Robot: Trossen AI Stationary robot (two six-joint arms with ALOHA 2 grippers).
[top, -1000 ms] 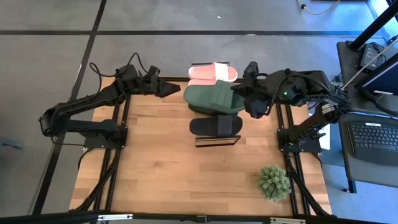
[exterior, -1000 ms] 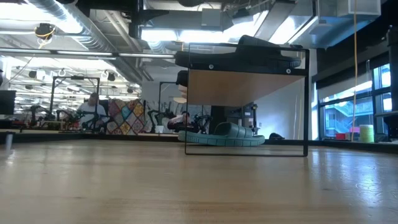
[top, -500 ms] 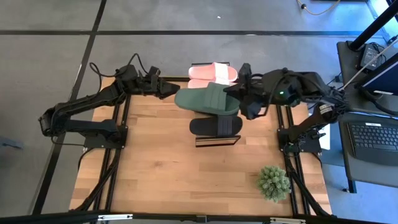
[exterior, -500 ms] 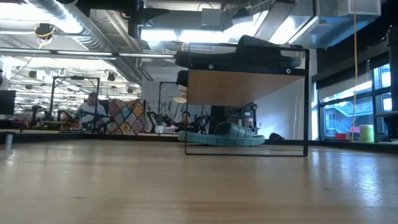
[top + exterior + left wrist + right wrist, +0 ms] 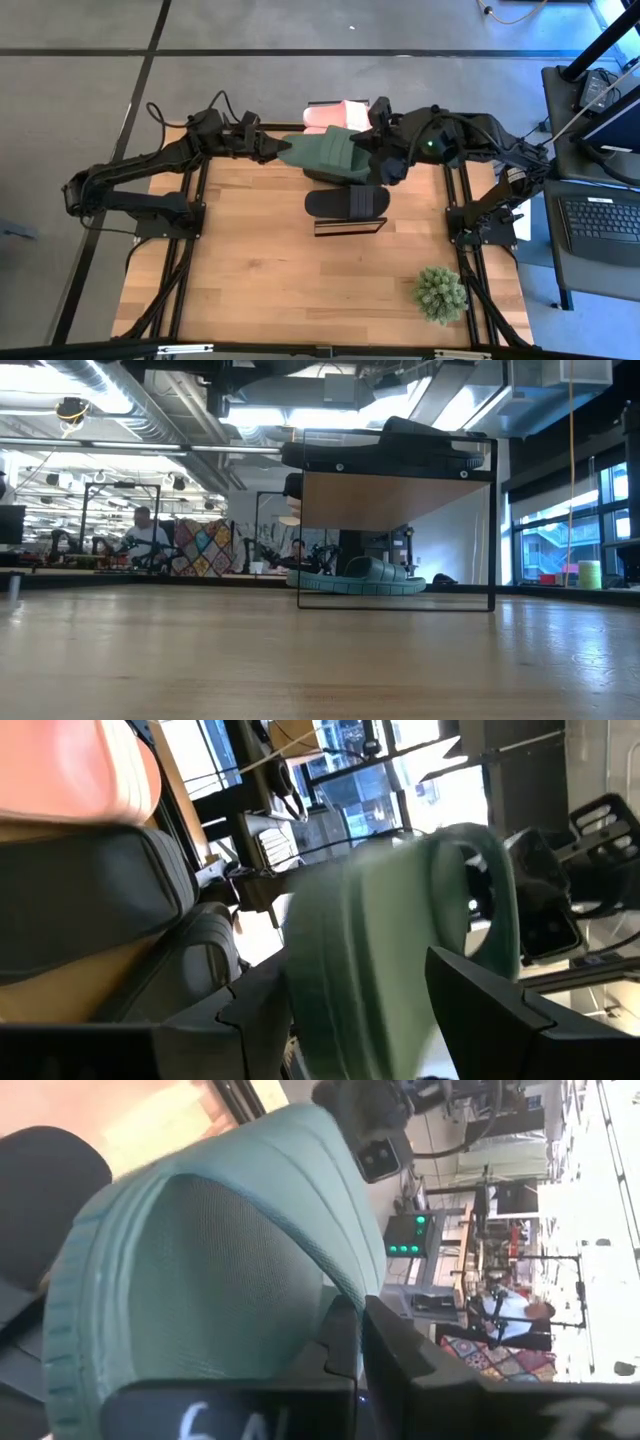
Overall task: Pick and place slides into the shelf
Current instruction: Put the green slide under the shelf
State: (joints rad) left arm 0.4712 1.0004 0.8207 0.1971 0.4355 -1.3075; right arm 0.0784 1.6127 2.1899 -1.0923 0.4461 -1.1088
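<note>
Six slides are showing: one green slide (image 5: 325, 155) raised above the bench (image 5: 260, 270), one second green slide (image 5: 360, 578) under the shelf (image 5: 350, 227), two black slides (image 5: 346, 202), two pink slides (image 5: 328, 116). One potted plant (image 5: 440, 293) is standing on the bench.

Dark green, light pink and black are being shown by the green slides (image 5: 325, 157), pink slides (image 5: 330, 114) and black slides (image 5: 347, 201).
</note>
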